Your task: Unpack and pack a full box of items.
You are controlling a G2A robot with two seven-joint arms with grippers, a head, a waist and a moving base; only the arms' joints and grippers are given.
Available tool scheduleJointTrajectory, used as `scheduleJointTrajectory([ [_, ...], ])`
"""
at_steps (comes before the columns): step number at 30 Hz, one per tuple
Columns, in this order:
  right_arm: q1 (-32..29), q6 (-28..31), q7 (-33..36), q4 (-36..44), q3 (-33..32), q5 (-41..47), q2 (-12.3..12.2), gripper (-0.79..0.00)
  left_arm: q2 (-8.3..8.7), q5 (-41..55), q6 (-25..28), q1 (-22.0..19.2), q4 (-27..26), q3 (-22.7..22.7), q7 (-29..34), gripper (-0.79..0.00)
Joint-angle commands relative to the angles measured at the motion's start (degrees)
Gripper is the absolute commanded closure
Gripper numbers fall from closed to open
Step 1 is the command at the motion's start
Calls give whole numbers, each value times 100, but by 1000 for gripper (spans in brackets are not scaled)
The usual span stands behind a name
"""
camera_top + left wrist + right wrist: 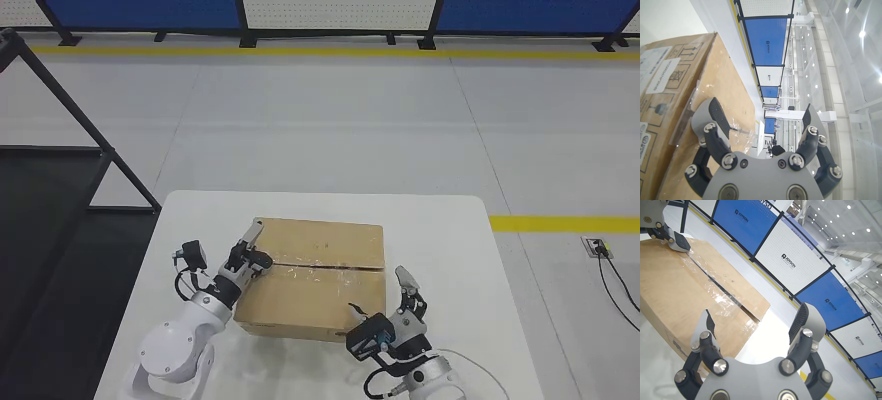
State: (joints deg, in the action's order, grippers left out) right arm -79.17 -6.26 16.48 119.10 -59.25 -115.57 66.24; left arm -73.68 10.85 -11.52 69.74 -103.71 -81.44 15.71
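Note:
A brown cardboard box [315, 275] lies on the white table [450, 250], its two top flaps closed with clear tape along the middle seam [719, 286]. My left gripper [250, 245] is open at the box's left end, one finger [718, 114] resting on the taped seam at the top edge. My right gripper [408, 290] is open just off the box's right end, near the front corner. In the right wrist view the box [677, 285] fills the near side, with the left gripper's finger [680, 244] at its far end. Labels cover the box's side [657, 75].
The table's right part [460, 330] and its back strip behind the box are bare. A black frame [60, 150] stands left of the table. Blue and white partition panels [340, 12] line the far floor, behind a yellow line.

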Motion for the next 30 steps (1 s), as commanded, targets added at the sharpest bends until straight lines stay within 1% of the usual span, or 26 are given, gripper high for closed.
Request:
scheduleJointTrajectory([
  [1,62,-16,188,-31,71,-208,28,-785,2,3,7,6,-2,0,1,-785],
  [10,400,71,716,-304,268,-596,172,-785,11,34,31,43,-61,-48,8,-785],
  [24,563,-86,956,-541,365,-915,359,-785,28,47,35,25,-11,-82,73,-785],
  [30,499,3,933,-521,319,-1021,402,-785,24,47,10,-48,88,-27,45,-785],
])
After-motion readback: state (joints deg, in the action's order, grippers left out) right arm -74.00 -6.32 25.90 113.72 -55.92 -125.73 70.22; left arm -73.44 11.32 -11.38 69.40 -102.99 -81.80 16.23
